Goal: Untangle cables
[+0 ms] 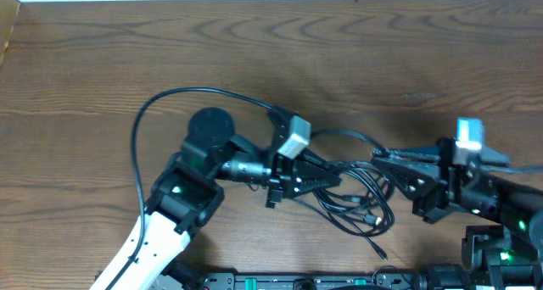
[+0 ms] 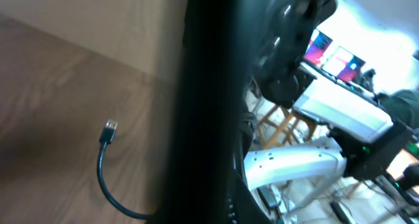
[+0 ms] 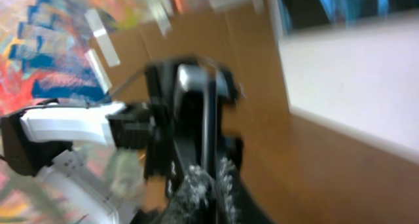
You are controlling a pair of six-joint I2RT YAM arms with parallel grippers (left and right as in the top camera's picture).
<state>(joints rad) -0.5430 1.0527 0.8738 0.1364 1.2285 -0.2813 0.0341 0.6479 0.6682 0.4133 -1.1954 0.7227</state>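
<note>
Grasping step: the left hand (image 1: 333, 179) pinched the cables (image 1: 365, 207), the right hand's (image 1: 383, 154) grip untellable — next called for opening the right hand.

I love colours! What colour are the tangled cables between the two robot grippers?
Black. The cables show best in the overhead view.

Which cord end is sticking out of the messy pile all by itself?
The loose end trailing below the tangle, toward the near edge of the table. The other ends sit tucked among the loops.
</note>
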